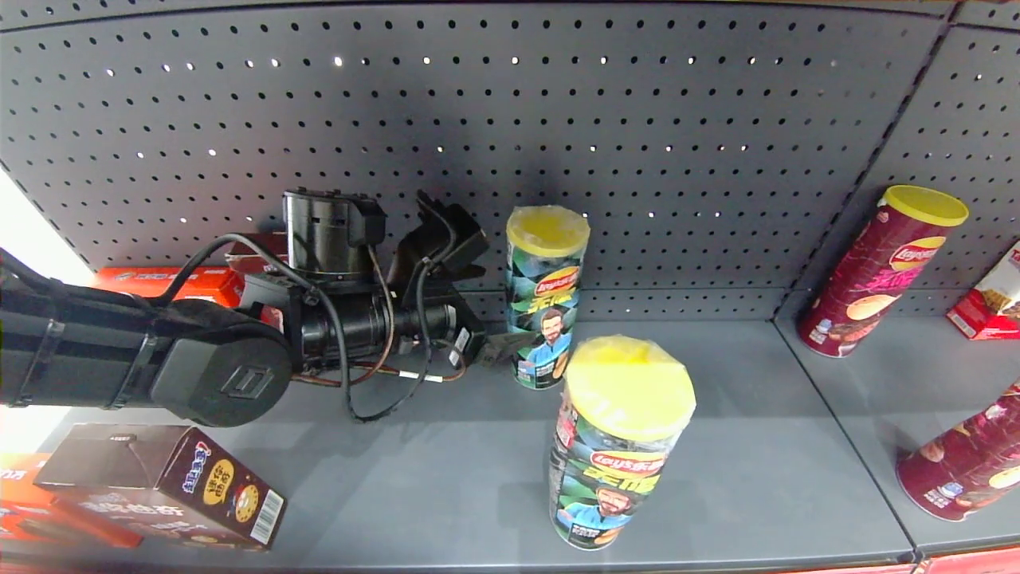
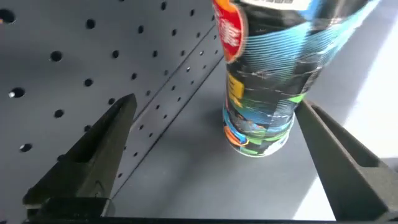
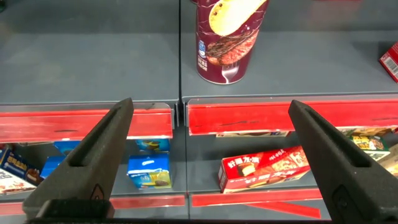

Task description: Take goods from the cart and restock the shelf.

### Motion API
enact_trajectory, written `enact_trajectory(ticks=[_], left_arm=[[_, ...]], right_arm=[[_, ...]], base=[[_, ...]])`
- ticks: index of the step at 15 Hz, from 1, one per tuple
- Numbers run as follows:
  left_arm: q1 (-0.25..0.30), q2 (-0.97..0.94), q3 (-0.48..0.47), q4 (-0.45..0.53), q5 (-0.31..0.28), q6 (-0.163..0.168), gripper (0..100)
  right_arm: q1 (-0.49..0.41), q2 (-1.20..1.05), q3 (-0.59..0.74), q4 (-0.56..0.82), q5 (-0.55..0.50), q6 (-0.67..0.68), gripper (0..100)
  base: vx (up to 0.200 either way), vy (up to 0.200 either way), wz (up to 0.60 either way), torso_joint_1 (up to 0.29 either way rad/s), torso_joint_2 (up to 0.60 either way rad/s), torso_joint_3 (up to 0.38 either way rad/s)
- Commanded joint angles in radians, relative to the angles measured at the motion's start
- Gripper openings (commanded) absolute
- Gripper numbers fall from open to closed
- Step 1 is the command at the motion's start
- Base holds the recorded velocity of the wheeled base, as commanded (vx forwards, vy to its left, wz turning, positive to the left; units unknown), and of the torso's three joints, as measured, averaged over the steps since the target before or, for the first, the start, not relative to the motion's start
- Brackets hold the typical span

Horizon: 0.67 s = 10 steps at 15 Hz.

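Shop: pegboard-backed shelf (image 1: 446, 446) stocked with crisp cans (image 1: 546, 295).

Head view above shelf (image 1: 446, 478), left wrist close on same green can (image 1: 546, 295)

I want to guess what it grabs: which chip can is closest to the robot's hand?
The back green can, by the holed wall: the left hand is right beside it. The other green can stands nearer the front.

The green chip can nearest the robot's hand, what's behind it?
Behind the green chip can stands the shelf's grey perforated back panel, with shelf floor between. The patch directly behind the can is covered from view.
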Motion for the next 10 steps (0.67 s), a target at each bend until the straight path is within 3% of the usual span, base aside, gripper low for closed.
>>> enact_trajectory(ticks=[1, 10], left_arm=[[0.006, 0.002, -0.002, 0.0, 0.003, 0.003, 100], [0.009, 0.016, -0.008, -0.004, 0.044, 0.018, 100]], right_arm=[[0.0, 0.002, 0.0, 0.0, 0.0, -0.001, 100], [0.0, 0.002, 0.0, 0.0, 0.0, -0.001, 100]], base=[[0.0, 0.0, 0.0, 0.0, 0.0, 0.0], [0.0, 0.0, 0.0, 0.0, 0.0, 0.0]])
